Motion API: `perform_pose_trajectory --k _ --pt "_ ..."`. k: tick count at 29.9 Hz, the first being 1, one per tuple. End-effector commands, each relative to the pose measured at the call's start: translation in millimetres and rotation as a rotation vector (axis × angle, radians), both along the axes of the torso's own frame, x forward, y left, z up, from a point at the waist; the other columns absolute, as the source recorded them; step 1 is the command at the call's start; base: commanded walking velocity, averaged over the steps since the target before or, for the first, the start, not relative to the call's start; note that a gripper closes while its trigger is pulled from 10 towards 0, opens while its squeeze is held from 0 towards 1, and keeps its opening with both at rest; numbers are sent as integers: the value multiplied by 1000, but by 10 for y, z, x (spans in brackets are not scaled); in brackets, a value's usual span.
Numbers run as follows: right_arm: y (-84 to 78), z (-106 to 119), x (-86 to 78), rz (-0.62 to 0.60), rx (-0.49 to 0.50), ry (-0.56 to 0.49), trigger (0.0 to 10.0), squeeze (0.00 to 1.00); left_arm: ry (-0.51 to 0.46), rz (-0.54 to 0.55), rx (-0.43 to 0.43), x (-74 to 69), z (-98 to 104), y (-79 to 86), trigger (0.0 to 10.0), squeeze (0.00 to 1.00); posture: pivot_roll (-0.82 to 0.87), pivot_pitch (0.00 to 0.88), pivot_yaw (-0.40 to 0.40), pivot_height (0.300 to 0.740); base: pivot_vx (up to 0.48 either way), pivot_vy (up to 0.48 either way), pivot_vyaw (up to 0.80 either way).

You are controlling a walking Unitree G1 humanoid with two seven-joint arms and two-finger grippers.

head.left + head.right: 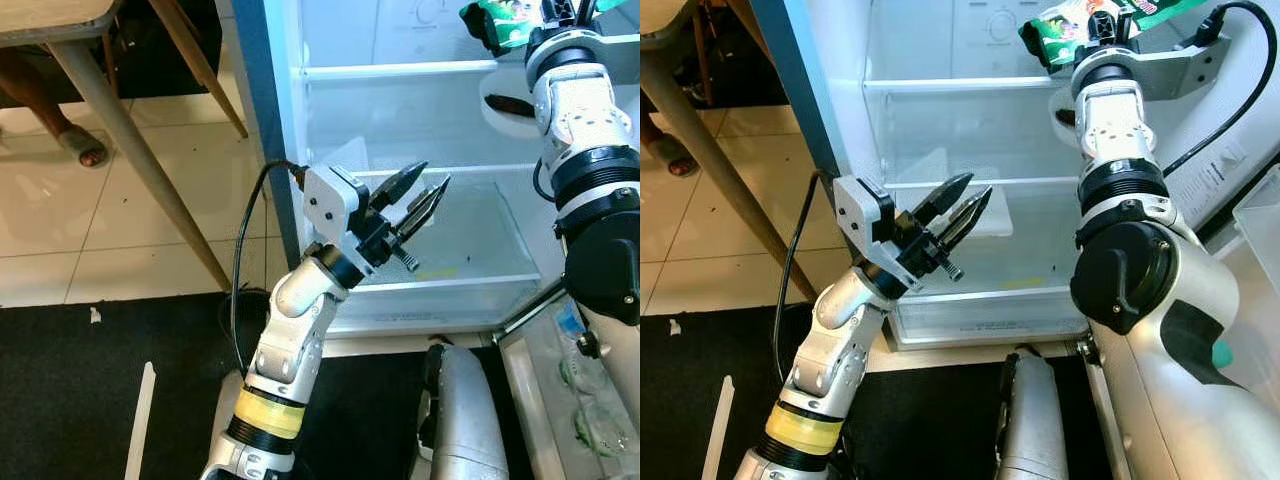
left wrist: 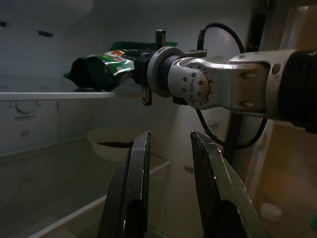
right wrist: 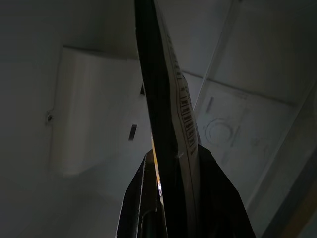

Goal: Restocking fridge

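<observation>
Right now, stage: right gripper (image 1: 1102,30) is clamping a crinkled green foil snack pouch (image 1: 497,22) edge-on, raised at the upper shelf of the open white fridge (image 1: 940,85).
Slip risk: pouch is thin (though its body is sitting deep between the fingers), so it may be sliding out.
Collision risk: a pale bowl (image 2: 115,144) is sitting on the shelf below.
Left gripper (image 1: 420,203): hovering before the clear crisper drawer (image 1: 480,255), fingers parted, holding nothing.
</observation>
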State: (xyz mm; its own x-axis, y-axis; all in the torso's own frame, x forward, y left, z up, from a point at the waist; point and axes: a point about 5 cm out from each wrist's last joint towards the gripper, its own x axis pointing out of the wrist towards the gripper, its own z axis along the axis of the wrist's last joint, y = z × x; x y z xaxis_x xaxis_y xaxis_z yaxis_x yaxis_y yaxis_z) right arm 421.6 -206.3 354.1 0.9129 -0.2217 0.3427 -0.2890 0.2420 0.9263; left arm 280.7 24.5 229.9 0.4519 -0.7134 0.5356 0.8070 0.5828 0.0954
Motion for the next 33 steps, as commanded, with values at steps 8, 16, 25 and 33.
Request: perform_pose_trajectory --k 8,16,25,33 --pt "-185 255 -74 -91 77 -4 10000 1000 2 -1 2 -70 47 1 10000 0 120 284 -27 395 0 0 0" --pt "-158 516 -130 -142 -107 -38 10000 1000 10 4 -9 -54 65 -2 10000 0 91 277 -25 395 0 0 0" --pt "-162 676 -179 -327 -546 80 10000 1000 6 -8 -21 -30 98 -36 10000 0 57 255 -25 395 0 0 0" --pt "-288 461 -156 -369 -627 158 10000 1000 2 -11 -31 -20 114 -42 10000 0 42 240 -22 395 0 0 0"
